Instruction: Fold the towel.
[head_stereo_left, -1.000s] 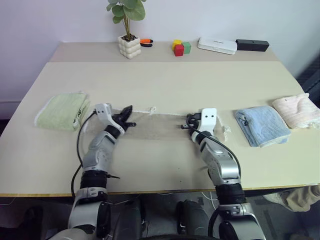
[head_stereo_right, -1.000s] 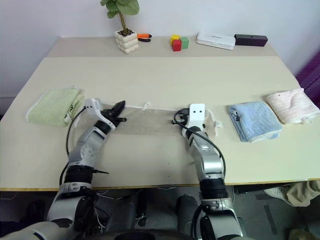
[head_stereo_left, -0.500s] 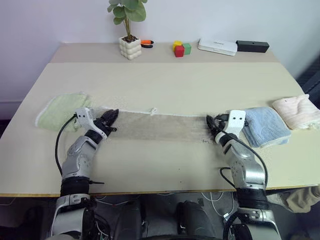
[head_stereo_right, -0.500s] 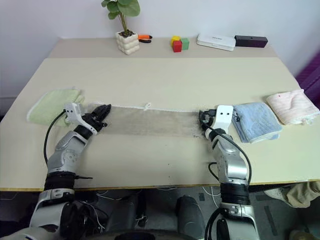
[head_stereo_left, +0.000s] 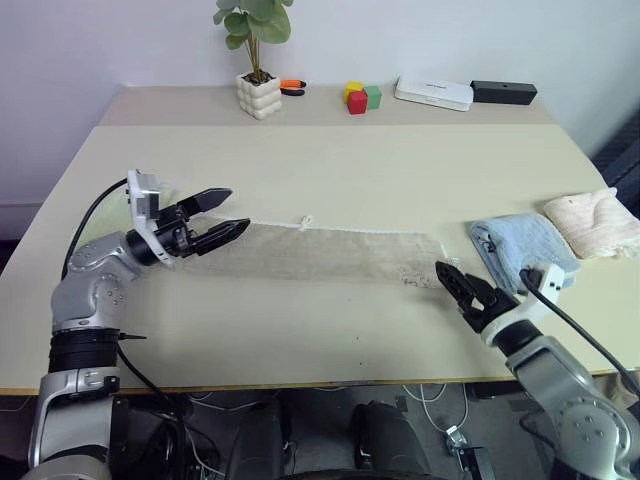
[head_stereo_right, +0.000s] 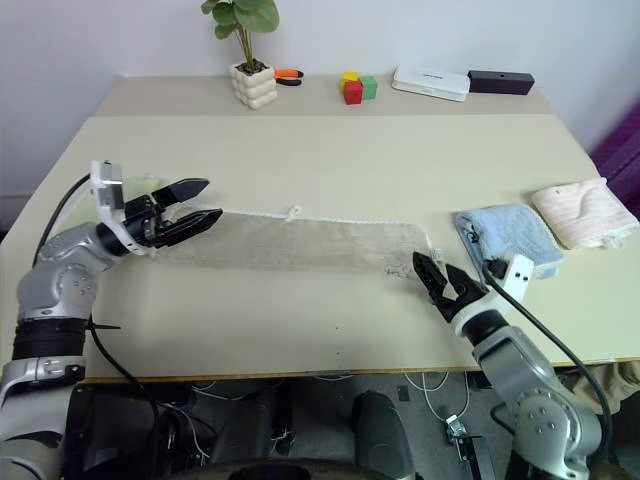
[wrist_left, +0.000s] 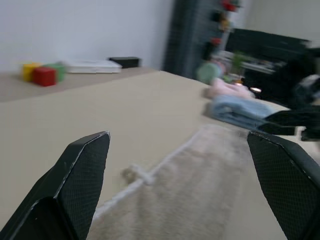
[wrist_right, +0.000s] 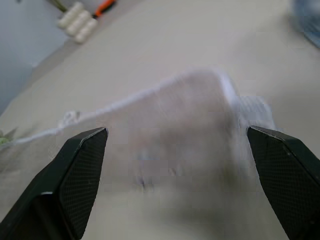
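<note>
The towel (head_stereo_left: 320, 255), beige with white corded edging and a small loop (head_stereo_left: 305, 221) on its far edge, lies stretched flat as a long strip across the middle of the table. My left gripper (head_stereo_left: 238, 210) hovers open above the towel's left end, pointing right along it, with nothing between its fingers. At the other end my right gripper (head_stereo_left: 452, 285) stands open just in front of the towel's right corner, clear of the cloth. The left wrist view looks along the towel (wrist_left: 200, 200). Its right end (wrist_right: 175, 130) shows in the right wrist view.
A folded light blue towel (head_stereo_left: 525, 250) and a pink one (head_stereo_left: 597, 220) lie at the right edge, close to my right arm. Along the back stand a potted plant (head_stereo_left: 259, 93), coloured blocks (head_stereo_left: 363, 96), a white box (head_stereo_left: 434, 92) and a black box (head_stereo_left: 503, 92).
Both grippers slid outward over the towel, already a long strip, then opened. The left one rose and pulled back left. The right one drew back toward the front right.
</note>
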